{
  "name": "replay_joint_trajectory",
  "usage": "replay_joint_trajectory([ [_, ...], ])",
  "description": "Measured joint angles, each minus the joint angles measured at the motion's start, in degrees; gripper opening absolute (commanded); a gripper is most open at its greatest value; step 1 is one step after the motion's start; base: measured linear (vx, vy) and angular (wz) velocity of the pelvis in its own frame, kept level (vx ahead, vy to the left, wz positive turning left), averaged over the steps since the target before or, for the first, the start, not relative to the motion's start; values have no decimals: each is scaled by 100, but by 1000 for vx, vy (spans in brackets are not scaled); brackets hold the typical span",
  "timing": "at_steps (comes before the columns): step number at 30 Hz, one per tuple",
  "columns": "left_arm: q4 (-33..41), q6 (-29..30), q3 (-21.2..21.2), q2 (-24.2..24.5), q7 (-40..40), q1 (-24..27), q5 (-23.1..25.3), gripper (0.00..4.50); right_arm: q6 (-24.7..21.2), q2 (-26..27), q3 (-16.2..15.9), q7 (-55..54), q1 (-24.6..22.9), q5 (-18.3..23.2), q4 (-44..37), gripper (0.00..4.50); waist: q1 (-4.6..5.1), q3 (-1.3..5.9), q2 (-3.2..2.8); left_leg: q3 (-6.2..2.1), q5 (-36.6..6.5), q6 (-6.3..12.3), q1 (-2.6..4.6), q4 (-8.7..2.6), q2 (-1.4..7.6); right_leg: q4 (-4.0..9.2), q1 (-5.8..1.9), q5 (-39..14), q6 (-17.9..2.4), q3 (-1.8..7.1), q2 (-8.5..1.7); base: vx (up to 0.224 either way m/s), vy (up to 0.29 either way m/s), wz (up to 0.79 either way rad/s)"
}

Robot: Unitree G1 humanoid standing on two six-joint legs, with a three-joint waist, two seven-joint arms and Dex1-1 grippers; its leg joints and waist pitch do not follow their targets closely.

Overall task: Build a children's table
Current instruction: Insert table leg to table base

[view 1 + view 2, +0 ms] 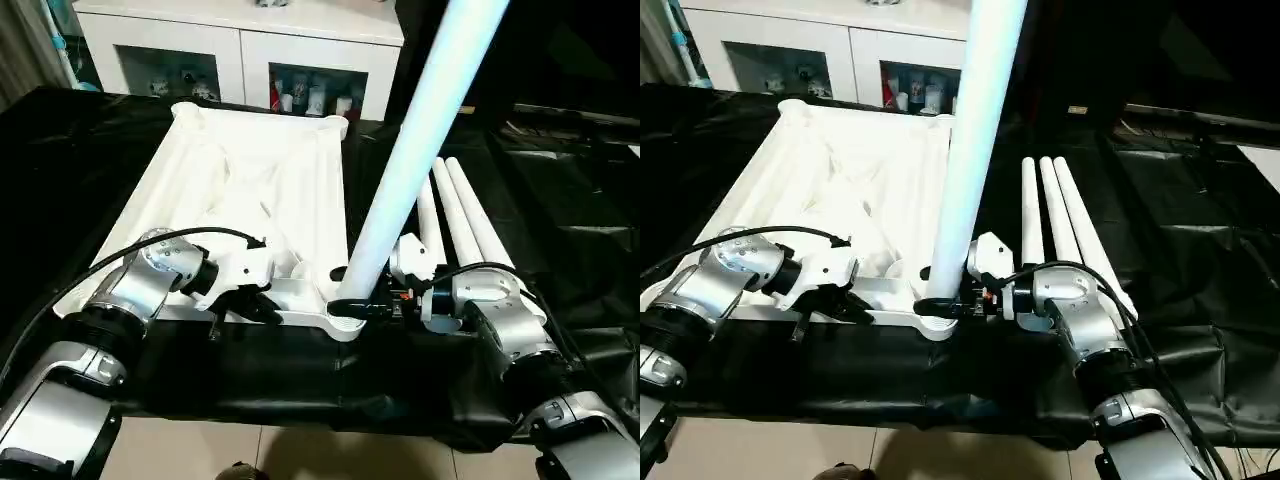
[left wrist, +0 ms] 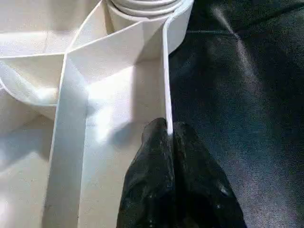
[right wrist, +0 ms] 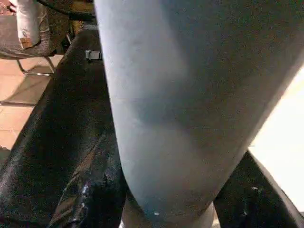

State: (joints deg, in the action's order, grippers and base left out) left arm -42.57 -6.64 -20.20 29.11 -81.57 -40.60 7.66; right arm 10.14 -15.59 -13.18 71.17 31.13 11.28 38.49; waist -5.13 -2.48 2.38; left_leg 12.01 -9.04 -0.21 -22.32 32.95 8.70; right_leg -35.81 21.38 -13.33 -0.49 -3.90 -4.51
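The children's table top (image 1: 255, 190) lies upside down, ribbed underside up, on the black-draped work table (image 1: 560, 200). In the head views one white leg (image 1: 410, 150) stands nearly upright in the near corner socket (image 1: 345, 318), at about 6 o'clock of the top's right edge, leaning toward 1 o'clock; its upper end is cut off by the picture's top edge. Three more legs (image 1: 1055, 220) lie side by side on the black cloth just beside the top, at 3 o'clock from the standing one.

The right gripper (image 1: 385, 305) grasps the standing leg low down, by the socket. The head views show its fingers at the leg's foot, while the right wrist view shows the black fingers (image 3: 90, 199) on either side of the leg's round body, with tiled floor and a chair leg far off.

The left gripper (image 1: 835, 300) sits at the top's near edge, at 9 o'clock from the socket. Its hold is hard to make out from the head; the left wrist view shows the two black fingers (image 2: 152, 180) clenched on the thin upright rim (image 2: 166, 80) of the top, with the socket's rounded wall beyond.

A white cabinet (image 1: 240, 40) with glass doors stands behind the work table at 12 o'clock; small items inside are too blurred to name. Cables loop over both silver forearms.
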Motion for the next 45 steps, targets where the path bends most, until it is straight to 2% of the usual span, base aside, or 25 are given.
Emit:
replay_joint_trajectory([
  [4,-55,282,46,26,343,0,54,0,78,274,33,-754,178,-84,398,188,79,-41,-6,-12,-2,-4,88,-3,1,11,-36,-38,60,2,0,-12,4,-5],
  [6,-50,611,130,-51,695,-7,125,0,95,409,40,-1448,352,-281,664,188,193,-64,-24,-52,-5,-9,99,-4,-1,48,-38,-41,62,-21,0,-57,23,-21],
  [9,12,1109,216,-238,1100,-6,127,0,77,573,115,-2256,507,-442,943,188,300,-77,-36,-97,-19,-31,102,-9,-2,120,-37,-41,61,-58,1,-60,40,-24],
  [13,232,1948,437,-645,1920,25,116,0,-131,785,283,-3295,762,-522,1302,188,359,-141,-121,-143,-20,-31,100,-22,-3,229,-49,-66,30,-137,-4,-40,37,-13],
  [14,295,2137,465,-712,2065,29,118,0,-179,833,329,-3479,829,-522,1391,188,363,-148,-132,-140,-20,-31,101,-45,-4,250,-50,-75,16,-153,-7,-55,41,-14],
  [15,428,2410,482,-791,2274,53,135,0,-268,919,408,-3745,948,-514,1506,188,367,-160,-149,-122,-19,-31,103,-115,-5,264,-52,-123,-55,-166,-7,-56,22,-7],
  [17,686,2803,521,-923,2561,120,218,0,-407,1077,549,-4112,1101,-448,1753,188,342,-157,-96,-13,-19,-32,131,-238,-6,218,-14,-231,-189,-147,-35,-63,-8,-2],
  [18,849,2990,530,-982,2692,175,238,0,-524,1136,648,-4264,1202,-383,1877,188,341,-163,-22,17,-92,-132,175,-239,-12,254,32,-245,-174,-153,-71,0,0,0],
  [19,983,3115,544,-1013,2758,223,244,0,-584,1189,725,-4359,1284,-316,1968,188,305,-212,-11,-73,-337,-218,193,-11,-21,311,10,-239,-137,-221,-117,46,53,-43],
  [20,1096,3276,574,-1026,2794,273,241,0,-643,1284,809,-4501,1370,-278,2077,188,271,-234,-102,-266,-487,-196,247,154,4,351,-72,-232,-111,-419,-189,46,53,-43],
  [21,1188,3416,574,-1047,2844,258,244,0,-696,1343,889,-4630,1436,-239,2112,188,312,-263,-220,-385,-445,-219,258,179,57,408,-149,-231,-95,-639,-218,72,120,-56],
  [22,1256,3495,574,-1048,2900,274,245,0,-717,1392,957,-4705,1458,-203,2148,188,360,-271,-250,-403,-442,-224,232,175,86,386,-171,-272,-51,-654,-186,14,77,-8],
  [23,1270,3547,570,-1044,2934,280,250,0,-746,1445,1015,-4767,1478,-183,2206,188,381,-281,-244,-381,-443,-225,222,150,78,257,-159,-354,-149,-579,-174,14,77,-8],
  [24,1283,3574,560,-1044,2972,298,264,0,-809,1491,1079,-4845,1531,-166,2268,188,397,-247,-121,-265,-442,-225,239,133,75,2,-164,-335,-263,-423,-177,34,-5,29],
  [25,1350,3597,563,-1026,2986,314,266,0,-852,1510,1091,-4883,1560,-168,2300,188,388,-217,-32,-159,-442,-226,230,128,60,-43,-193,-321,-299,-287,-183,58,-80,19],
  [26,1432,3621,563,-1017,3028,332,273,0,-877,1518,1093,-4923,1608,-175,2303,188,360,-203,37,-130,-440,-233,222,113,29,-36,-133,-271,-183,-175,-186,58,-80,19],
  [27,1500,3648,563,-983,3060,362,274,0,-882,1542,1093,-4945,1629,-184,2303,188,317,-186,55,-160,-440,-232,218,81,16,-18,-114,-276,-118,-168,-185,11,-82,-10],
  [29,1546,3684,563,-965,3070,374,275,0,-882,1553,1095,-4945,1648,-189,2303,188,267,-173,46,-195,-431,-243,195,60,17,-16,-121,-284,-88,-183,-173,0,-47,-19],
  [31,1692,3798,563,-941,3101,415,280,0,-882,1570,1102,-4943,1681,-196,2314,188,259,-161,42,-204,-350,-349,180,21,33,-12,-88,-267,-79,-188,-151,0,0,0],
  [33,1813,3917,563,-936,3135,450,280,0,-884,1578,1114,-4935,1715,-196,2364,188,256,-135,64,-183,-269,-307,181,-4,39,-10,-55,-127,-126,-163,-131,0,0,0],
  [37,2061,3876,521,-793,3075,619,259,0,-957,1583,1111,-4652,1788,-236,2462,188,271,-120,74,-185,-200,-316,197,-8,100,30,-46,-88,-107,-152,-64,0,0,0],
  [40,2204,3566,480,-467,2655,743,95,0,-959,1445,1092,-3857,1791,-244,2432,188,308,-90,84,-185,-193,-324,170,-50,100,78,-46,-54,-137,-154,-54,39,-1,-4],
  [41,2266,3475,454,-347,2477,778,61,0,-969,1380,1056,-3557,1782,-243,2408,188,320,-77,105,-180,-188,-331,168,-46,101,78,-43,-9,-130,-151,-54,62,-4,-3],
  [44,2440,3240,397,92,1854,891,-86,0,-1037,1122,961,-2324,1677,-169,2230,188,304,-40,143,-180,-177,-316,165,-47,127,78,-45,-25,-106,-151,-32,86,-16,0],
  [45,2447,3159,389,214,1654,915,-141,0,-1074,1058,918,-1962,1652,-129,2187,188,295,-38,138,-180,-168,-298,160,-52,131,79,-42,-33,-108,-151,-29,86,-16,2],
])
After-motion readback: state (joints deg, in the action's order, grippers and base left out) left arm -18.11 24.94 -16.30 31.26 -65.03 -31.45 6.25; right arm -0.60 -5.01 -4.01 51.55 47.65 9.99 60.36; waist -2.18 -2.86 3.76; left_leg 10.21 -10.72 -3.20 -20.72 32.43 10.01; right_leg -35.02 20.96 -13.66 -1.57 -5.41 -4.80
